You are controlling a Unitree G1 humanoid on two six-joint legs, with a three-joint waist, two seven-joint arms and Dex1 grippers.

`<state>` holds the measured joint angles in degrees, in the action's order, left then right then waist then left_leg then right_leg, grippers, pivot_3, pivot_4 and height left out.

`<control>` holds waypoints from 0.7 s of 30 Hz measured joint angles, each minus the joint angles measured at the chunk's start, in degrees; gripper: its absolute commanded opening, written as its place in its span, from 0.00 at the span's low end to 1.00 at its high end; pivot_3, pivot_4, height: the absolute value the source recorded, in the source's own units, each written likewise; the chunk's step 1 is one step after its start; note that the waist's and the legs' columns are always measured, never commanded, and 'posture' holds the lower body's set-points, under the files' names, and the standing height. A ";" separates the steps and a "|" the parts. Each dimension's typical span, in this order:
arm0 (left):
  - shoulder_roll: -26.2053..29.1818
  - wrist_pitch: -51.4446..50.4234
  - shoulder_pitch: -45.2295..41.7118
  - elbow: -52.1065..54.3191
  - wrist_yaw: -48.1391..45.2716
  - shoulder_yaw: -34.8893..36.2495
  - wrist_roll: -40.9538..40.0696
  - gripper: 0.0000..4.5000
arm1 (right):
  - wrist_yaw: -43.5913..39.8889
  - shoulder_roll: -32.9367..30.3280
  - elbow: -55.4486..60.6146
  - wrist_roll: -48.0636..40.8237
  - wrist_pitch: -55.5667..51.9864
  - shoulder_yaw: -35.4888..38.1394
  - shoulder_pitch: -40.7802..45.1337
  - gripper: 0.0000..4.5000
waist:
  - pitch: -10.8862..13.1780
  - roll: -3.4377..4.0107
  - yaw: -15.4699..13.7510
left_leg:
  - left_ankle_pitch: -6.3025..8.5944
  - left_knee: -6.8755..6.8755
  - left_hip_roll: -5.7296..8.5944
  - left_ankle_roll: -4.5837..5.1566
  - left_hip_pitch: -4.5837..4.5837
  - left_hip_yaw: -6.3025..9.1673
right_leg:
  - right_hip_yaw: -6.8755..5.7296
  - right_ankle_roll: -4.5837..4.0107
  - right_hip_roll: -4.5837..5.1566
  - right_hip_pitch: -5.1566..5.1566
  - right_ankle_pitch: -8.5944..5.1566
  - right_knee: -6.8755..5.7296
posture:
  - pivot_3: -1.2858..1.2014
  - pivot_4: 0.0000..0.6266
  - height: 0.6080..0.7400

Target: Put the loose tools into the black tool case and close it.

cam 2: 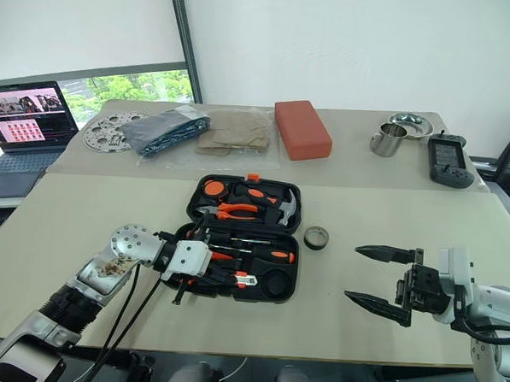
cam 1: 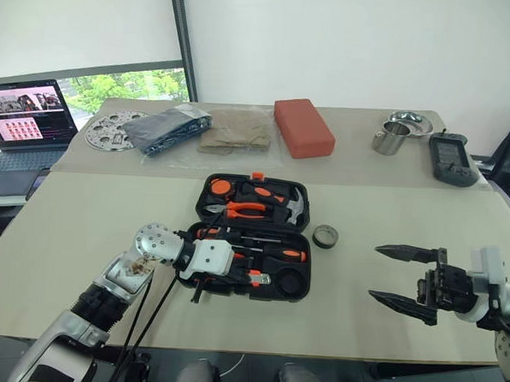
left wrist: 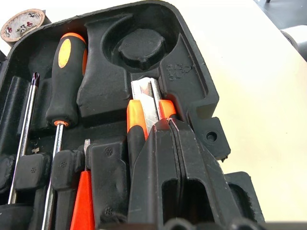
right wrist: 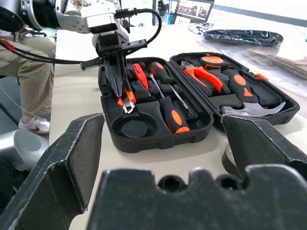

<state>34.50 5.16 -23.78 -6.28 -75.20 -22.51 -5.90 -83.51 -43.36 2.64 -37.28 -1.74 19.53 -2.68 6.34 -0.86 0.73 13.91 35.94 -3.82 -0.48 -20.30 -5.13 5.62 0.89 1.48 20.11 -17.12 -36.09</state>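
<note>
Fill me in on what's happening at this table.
The robot is packing a black tool case, which lies open on the table. Its left pincer is shut on the orange-and-black utility knife, pressing it into its recess in the near half. The screwdrivers already sit in their slots. The small dark tape roll lies loose on the table beside the case. The right pincer hangs open off to the side, holding nothing.

Looks like a robotics lab or office test space to me. Two plain beige tabletops (cam 1: 82, 233) pushed together, bare white walls, and a big window with a dark frame (cam 1: 184, 42) and green trees outside. An open laptop (cam 1: 23, 119) showing rows of camera thumbnails sits off to one side, and a dark handheld controller with a screen (cam 1: 451, 158) lies on the far table.
</note>
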 measured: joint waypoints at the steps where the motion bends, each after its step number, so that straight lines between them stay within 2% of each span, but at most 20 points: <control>1: -0.11 -0.06 0.21 -0.03 0.16 0.18 -0.14 0.01 | -0.01 0.00 -0.04 0.00 0.00 -0.05 0.19 1.00 | 0.00 0.00 0.00 | 0.00 0.00 0.00 0.00 0.00 0.01 | 0.01 0.00 0.00 -0.01 0.00 0.00 | 0.52 0.24 1.00; 8: -2.71 -0.91 2.23 -2.50 0.86 2.73 -3.49 0.01 | -0.09 0.00 -0.61 0.01 0.00 -0.69 1.63 1.00 | -0.02 0.03 -0.20 | -0.01 0.10 0.01 0.01 0.05 0.07 | -0.04 0.02 0.02 0.06 0.01 0.00 | 0.52 0.24 1.00; 15: -6.76 -4.72 3.68 -7.53 0.28 7.73 -10.24 0.01 | -0.20 0.00 -1.29 0.02 0.00 -0.80 2.21 1.00 | -0.04 0.06 -0.04 | -0.01 0.08 0.02 0.01 0.02 0.14 | -0.04 0.03 0.02 0.13 0.00 -0.01 | 0.52 0.24 1.00; 21: -6.43 -6.54 2.76 -9.35 -0.65 7.72 -10.52 0.01 | -0.30 0.00 -2.07 0.05 0.00 -0.93 2.67 1.00 | -0.05 0.09 0.11 | 0.00 0.03 0.03 0.00 0.02 0.15 | -0.01 0.02 -0.02 0.09 -0.01 -0.01 | 0.52 0.24 1.00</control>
<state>28.07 -1.38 -21.02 -15.63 -75.85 -14.79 -16.42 -83.81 -43.36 0.57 -37.23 -1.74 18.59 -0.01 6.29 -0.77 0.84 13.90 35.97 -3.79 -0.47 -20.28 -4.97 5.61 0.92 1.46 20.20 -17.13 -36.10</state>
